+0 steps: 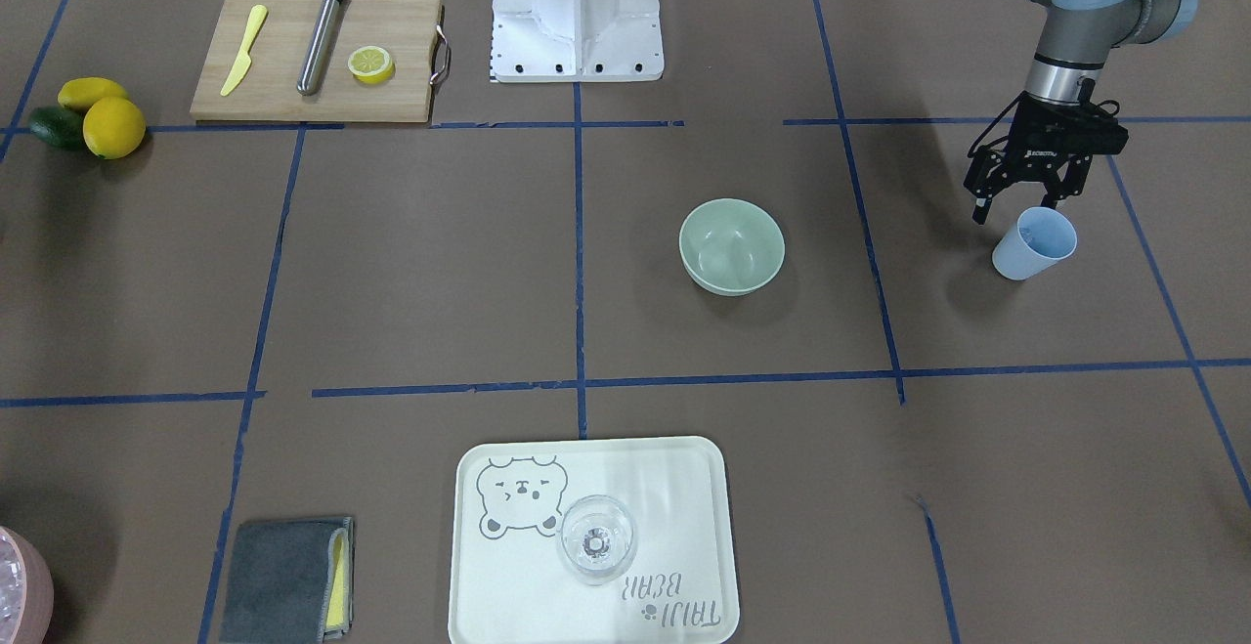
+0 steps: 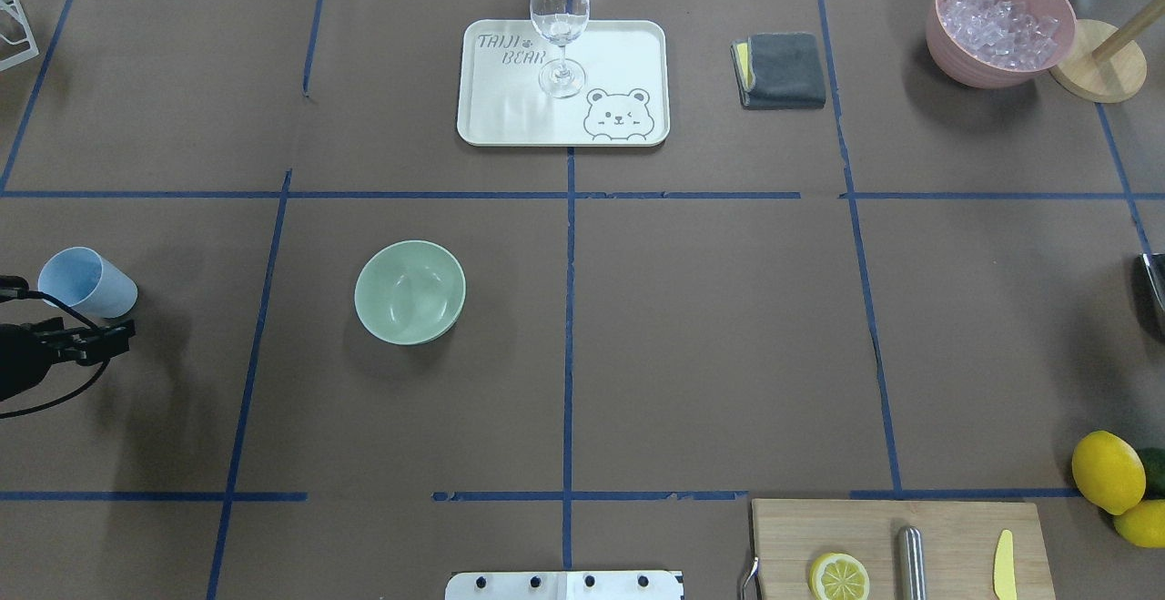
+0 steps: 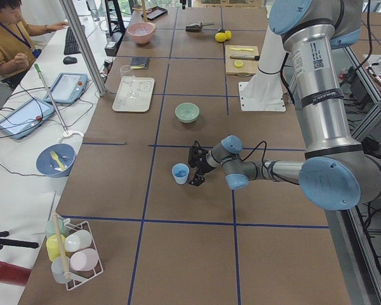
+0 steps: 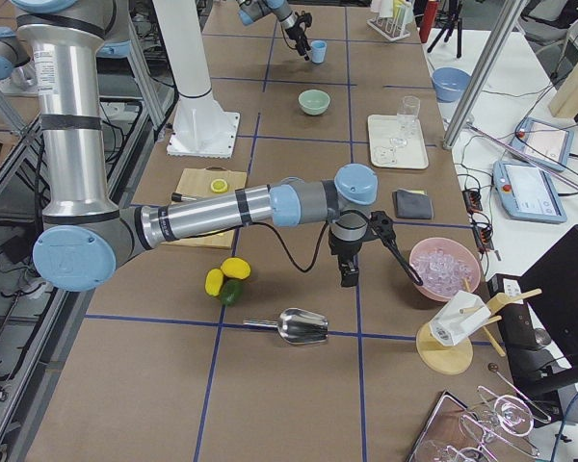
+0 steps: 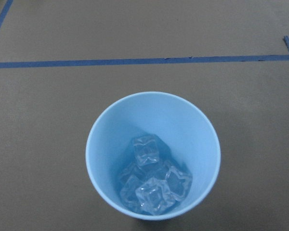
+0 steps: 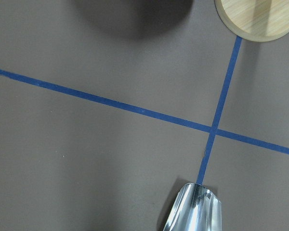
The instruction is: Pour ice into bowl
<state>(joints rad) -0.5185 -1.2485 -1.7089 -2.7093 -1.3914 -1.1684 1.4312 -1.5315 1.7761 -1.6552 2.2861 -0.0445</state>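
The left gripper (image 1: 1016, 206) hangs low over the table with its fingers (image 1: 978, 206) spread apart and nothing between them. The cup (image 1: 1034, 245) stands upright on the table just beside the fingertips, on the side away from the robot's base. No contact between fingers and cup can be made out. The ice (image 5: 154, 180) lies at the bottom of the cup as a small heap of clear cubes, directly under the left wrist camera.

The bowl (image 1: 731, 245) sits well apart from the cup, toward the table's centre. No cubes are visible in it.

The right gripper (image 4: 348, 277) hangs at the far end of the table, near the pink bowl (image 4: 445, 268) and beyond the scoop (image 4: 299, 327). Its fingers are apart.
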